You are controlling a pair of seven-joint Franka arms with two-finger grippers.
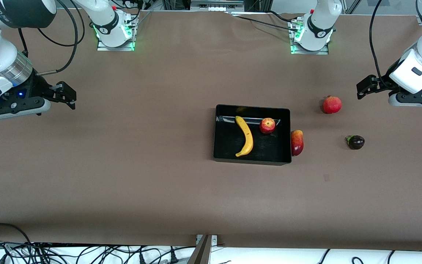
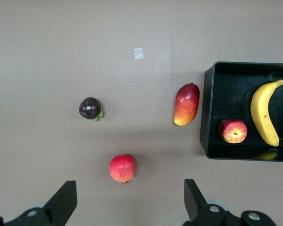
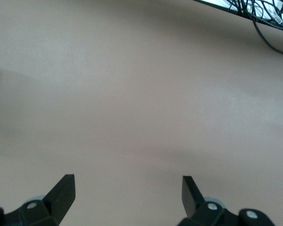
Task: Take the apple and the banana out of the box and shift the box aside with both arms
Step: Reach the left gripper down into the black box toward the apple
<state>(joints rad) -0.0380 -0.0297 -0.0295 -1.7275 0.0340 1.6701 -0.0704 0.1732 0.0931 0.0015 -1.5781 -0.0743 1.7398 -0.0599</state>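
Both pincers hang spread and empty: the right gripper (image 1: 66, 96) over bare table well toward the right arm's end from the box (image 1: 220, 146), the left gripper (image 1: 366, 85) over the table just past the pomegranate (image 1: 332, 105), toward the left arm's end.

Neither fruit is out yet. Judging by position, the left gripper should move across to the box, then drop straight over the apple (image 1: 267, 125), closing across its round sides while clearing the wall.

Inside the box, the banana (image 1: 245, 136) lies along the middle, the apple beside it. A red-yellow fruit (image 1: 297, 142) touches the box's outside wall.
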